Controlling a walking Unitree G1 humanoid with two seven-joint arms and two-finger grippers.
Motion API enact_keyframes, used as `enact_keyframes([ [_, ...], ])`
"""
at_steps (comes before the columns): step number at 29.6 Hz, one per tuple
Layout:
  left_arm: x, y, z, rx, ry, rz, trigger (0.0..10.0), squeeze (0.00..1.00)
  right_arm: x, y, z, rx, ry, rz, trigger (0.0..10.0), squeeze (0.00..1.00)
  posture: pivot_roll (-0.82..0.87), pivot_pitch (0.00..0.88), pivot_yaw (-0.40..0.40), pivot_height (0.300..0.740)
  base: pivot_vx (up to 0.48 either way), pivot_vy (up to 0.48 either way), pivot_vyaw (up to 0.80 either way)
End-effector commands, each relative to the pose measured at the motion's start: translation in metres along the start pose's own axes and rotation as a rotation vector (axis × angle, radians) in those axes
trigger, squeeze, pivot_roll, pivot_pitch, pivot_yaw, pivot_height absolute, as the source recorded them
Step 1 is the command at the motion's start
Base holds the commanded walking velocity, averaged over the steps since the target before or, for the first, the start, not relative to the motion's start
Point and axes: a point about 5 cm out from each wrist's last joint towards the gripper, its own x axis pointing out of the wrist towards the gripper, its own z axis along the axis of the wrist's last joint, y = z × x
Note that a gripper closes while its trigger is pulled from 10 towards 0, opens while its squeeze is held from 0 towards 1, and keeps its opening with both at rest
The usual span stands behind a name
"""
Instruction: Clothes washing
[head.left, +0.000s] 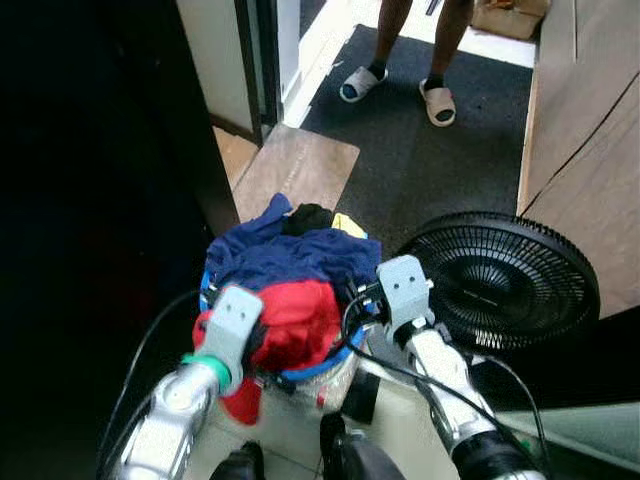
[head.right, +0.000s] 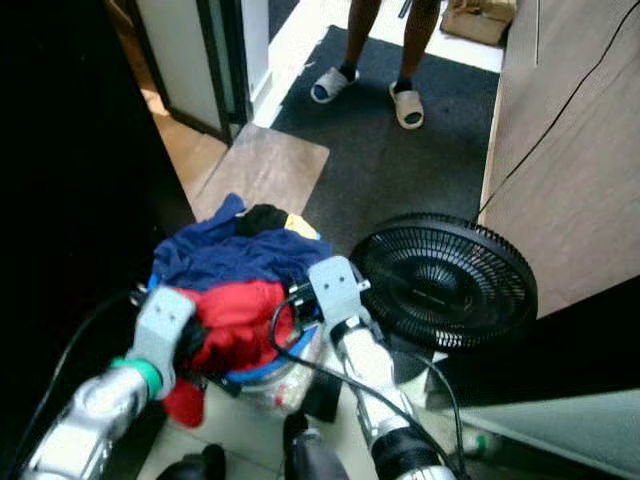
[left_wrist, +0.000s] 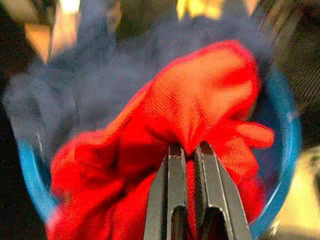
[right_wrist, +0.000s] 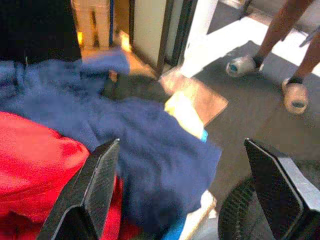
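Two tools: both sit at a blue basket heaped with clothes, one on each side of it.
Left tool (left_wrist: 189, 152): its two black fingers are pressed together on a fold of the red garment (head.left: 295, 320); in the left wrist view the cloth bunches up right at the fingertips.
Red garment: lies on the near side of the heap, on top, with part of it spilling over the rim toward the robot.
Right tool (right_wrist: 185, 190): fingers spread wide apart, holding nothing, at the right edge of the basket, just over the dark blue cloth.
Basket (head.left: 340, 350): round, with a blue rim; its lower wall looks pale, though the blur makes that hard to judge. It stands just before the robot.
Dark blue garment (head.left: 290, 255): spread across the middle and far side of the heap, behind the red one.
Black item (head.left: 310, 217): on the far top of the heap, touching the dark blue cloth.
Yellow item (right_wrist: 184, 114): a small patch at the far right edge of the heap, beside the black one.
Fan (head.left: 505, 280): black grille, standing with its head tilted up just right of the basket.
Wooden board (head.left: 295, 170): on the floor beyond the basket.
Dark mat (head.left: 430, 150): farther on.
Person (head.left: 410, 45): bare legs in pale slippers stand on the mat's far end.
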Motion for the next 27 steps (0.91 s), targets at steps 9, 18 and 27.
enact_keyframes([
  [9, -0.012, -0.006, 0.071, -0.014, -0.273, -0.035, 10.0, 0.00, -0.010, -0.015, 0.032, 0.016, -0.127, -0.083, 10.0, 0.00, 0.11, 0.064, 0.021, 0.740, 0.000, 0.000, 0.00],
  [18, -0.027, -0.008, 0.089, 0.012, -0.315, -0.070, 10.0, 0.00, -0.018, -0.035, 0.046, 0.004, -0.159, -0.112, 10.0, 0.00, 0.10, 0.005, 0.011, 0.740, 0.000, 0.000, 0.00],
  [27, -0.039, -0.006, 0.076, -0.012, -0.236, -0.118, 10.0, 0.00, -0.077, -0.011, 0.025, 0.263, -0.019, 0.276, 10.0, 0.00, 0.07, 0.000, 0.029, 0.740, 0.000, 0.000, 0.00],
])
